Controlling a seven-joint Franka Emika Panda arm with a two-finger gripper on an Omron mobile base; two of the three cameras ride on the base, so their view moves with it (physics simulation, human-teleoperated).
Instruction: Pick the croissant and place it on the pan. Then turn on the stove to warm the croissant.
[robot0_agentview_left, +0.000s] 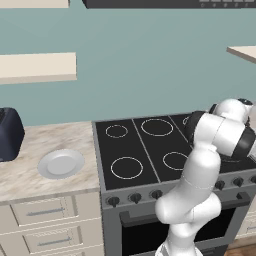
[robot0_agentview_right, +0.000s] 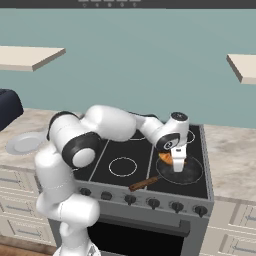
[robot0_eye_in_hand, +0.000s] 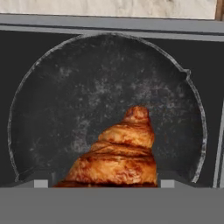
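**Croissant held between the fingers over the pan**

Croissant (robot0_eye_in_hand: 117, 153) sits between the two finger tips in your hand view, its pointed end reaching out over the dark, speckled floor of the pan (robot0_eye_in_hand: 87, 96). You can see the gripper (robot0_agentview_right: 177, 162) in the right base view hanging straight down over the pan (robot0_agentview_right: 187, 172), with the orange pastry (robot0_agentview_right: 165, 158) showing just at the gripper's left side. The jaws stand wide, one tip on each flank of the croissant, so it reads as clamped on the pastry; whether the croissant already touches the pan floor you cannot tell from these angles.

The pan rests on the front right burner of the stove (robot0_agentview_right: 125, 150), its brown wooden handle (robot0_agentview_right: 142, 184) pointing toward the front edge and the row of knobs (robot0_agentview_right: 152, 202).

In your left base view the arm covers the right part of the stove (robot0_agentview_left: 135, 150), and a light grey plate (robot0_agentview_left: 61, 163) lies bare on the marble counter (robot0_agentview_left: 30, 175) to the left of the range, near a dark appliance (robot0_agentview_left: 9, 134).
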